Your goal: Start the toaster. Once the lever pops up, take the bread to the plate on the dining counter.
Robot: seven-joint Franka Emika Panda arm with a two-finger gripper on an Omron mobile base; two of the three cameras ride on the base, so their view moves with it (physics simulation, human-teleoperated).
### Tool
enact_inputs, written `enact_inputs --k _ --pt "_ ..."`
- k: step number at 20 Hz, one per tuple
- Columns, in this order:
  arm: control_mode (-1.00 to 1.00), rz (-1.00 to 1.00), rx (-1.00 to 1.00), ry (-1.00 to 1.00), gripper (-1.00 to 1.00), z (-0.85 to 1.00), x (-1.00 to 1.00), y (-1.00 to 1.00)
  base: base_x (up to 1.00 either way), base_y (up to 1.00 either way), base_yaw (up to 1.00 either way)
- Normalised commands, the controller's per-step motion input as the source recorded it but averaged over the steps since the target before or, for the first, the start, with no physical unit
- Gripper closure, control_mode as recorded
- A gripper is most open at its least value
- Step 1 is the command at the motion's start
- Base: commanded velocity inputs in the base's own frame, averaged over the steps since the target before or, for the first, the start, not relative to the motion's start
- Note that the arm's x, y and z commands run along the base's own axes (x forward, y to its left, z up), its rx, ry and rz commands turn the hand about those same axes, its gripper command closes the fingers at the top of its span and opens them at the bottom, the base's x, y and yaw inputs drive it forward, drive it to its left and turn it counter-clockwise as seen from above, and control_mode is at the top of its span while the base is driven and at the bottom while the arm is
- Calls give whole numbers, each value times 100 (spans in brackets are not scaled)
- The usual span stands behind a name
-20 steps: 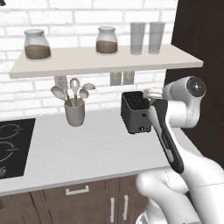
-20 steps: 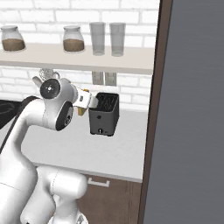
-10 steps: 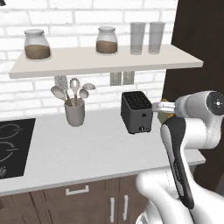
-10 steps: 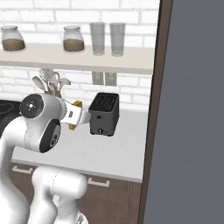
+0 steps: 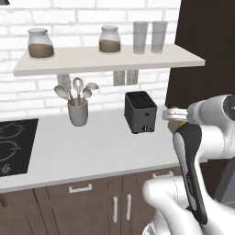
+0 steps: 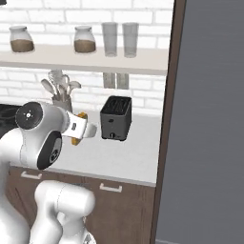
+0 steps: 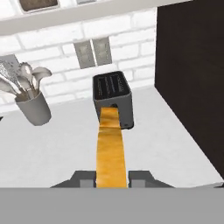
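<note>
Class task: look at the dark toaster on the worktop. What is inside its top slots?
The toaster has two dark slots with nothing standing out of them; their depths are hidden. The bread is in the gripper.

no readable text, labels, brands or numbers on anything in view

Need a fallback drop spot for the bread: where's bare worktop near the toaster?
Bare: worktop in front of the toaster and utensil cup, from the hob across to the dark panel. Crowded: back wall, around cup and toaster. Gripper holds the bread.
</note>
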Motion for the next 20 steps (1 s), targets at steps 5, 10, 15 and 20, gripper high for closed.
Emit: enact_inputs --k 5,10,15,20 --pt "100 0 0 0 100 0 0 0 -86 20 -7" --pt "100 0 0 0 100 0 0 0 -29 39 -45" --pt "100 0 0 0 100 0 0 0 -18 26 -71" --pt "100 0 0 0 100 0 0 0 -50 7 -78"
